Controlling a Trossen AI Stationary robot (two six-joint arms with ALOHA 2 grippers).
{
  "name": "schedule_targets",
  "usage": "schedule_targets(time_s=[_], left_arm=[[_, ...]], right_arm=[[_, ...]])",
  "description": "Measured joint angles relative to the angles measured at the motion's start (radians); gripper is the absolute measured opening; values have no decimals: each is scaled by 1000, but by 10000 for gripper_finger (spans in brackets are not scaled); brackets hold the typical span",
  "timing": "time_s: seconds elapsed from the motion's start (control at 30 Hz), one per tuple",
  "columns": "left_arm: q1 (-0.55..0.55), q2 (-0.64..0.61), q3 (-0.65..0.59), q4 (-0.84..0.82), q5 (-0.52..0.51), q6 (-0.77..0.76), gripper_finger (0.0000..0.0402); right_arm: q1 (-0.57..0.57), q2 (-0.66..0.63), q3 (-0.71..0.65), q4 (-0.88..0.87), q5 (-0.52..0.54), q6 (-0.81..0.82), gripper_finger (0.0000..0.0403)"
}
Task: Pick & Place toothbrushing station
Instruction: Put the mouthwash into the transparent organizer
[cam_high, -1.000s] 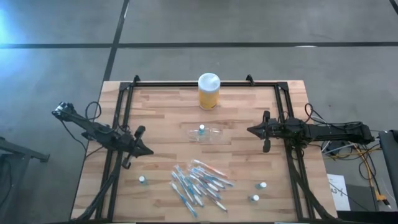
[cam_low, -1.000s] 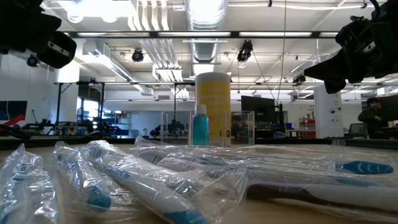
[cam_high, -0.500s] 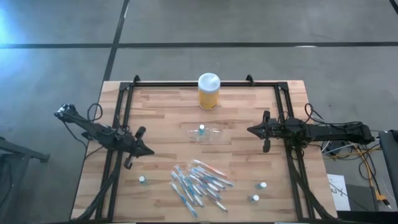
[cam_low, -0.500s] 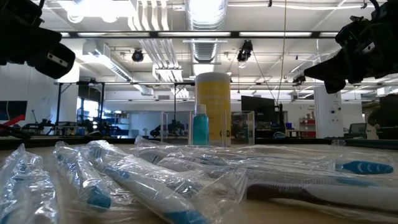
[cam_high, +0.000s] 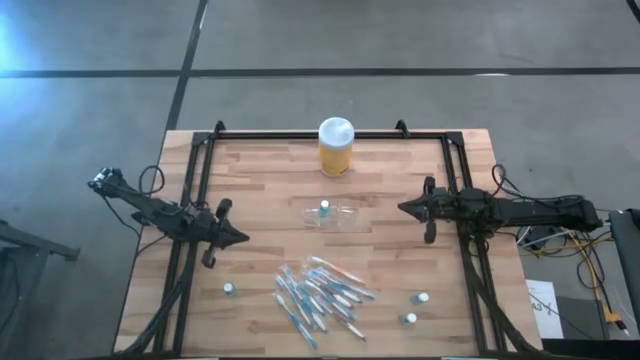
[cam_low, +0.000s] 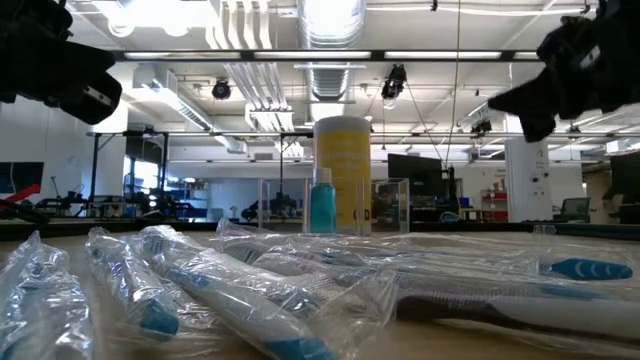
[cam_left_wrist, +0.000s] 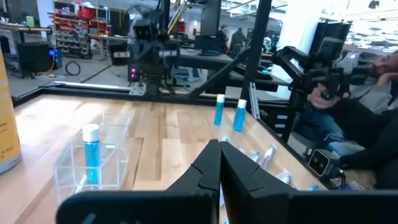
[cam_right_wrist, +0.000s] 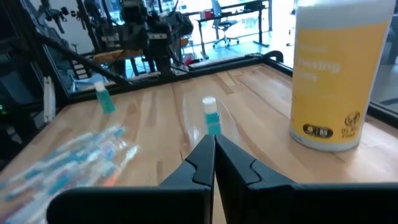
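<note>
The toothbrushing station (cam_high: 333, 216) is a small clear plastic holder standing on its base at the table's middle, with a blue bottle (cam_high: 324, 207) upright in it. It also shows in the low view (cam_low: 385, 205), the left wrist view (cam_left_wrist: 99, 158) and the right wrist view (cam_right_wrist: 219, 121). My left gripper (cam_high: 244, 239) is shut and empty, above the table to the holder's left and nearer the front edge. My right gripper (cam_high: 401, 209) is shut and empty, above the table to the holder's right. Only the right one points at the holder; the left one points past its front side.
A yellow jar with a white lid (cam_high: 336, 146) stands at the far edge, behind the holder. Several wrapped toothbrushes (cam_high: 318, 295) lie in a pile near the front. Small blue bottles stand at the front left (cam_high: 229, 289) and front right (cam_high: 422, 298). People show beyond the table (cam_left_wrist: 373, 93).
My left gripper has dipped a little and my right gripper has risen a little, as the low view shows. The holder, the jar and the toothbrushes have stayed where they were.
</note>
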Motion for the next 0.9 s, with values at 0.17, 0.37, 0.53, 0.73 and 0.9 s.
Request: schedule_targets(time_s=[0.17,0.37,0.53,0.73,0.9], left_arm=[[0,0,2,-13,1,0,10],[0,0,2,-35,4,0,11],[0,0,2,-40,6,-9,10],[0,0,3,-44,13,-13,11],[0,0,3,-45,13,-14,10]], right_arm=[[44,90,245,-270,13,-9,8],[181,315,585,-707,134,66,8],[340,537,826,-1033,170,227,8],[515,764,1066,-1412,214,561,8],[657,880,1160,-1478,132,794,9]])
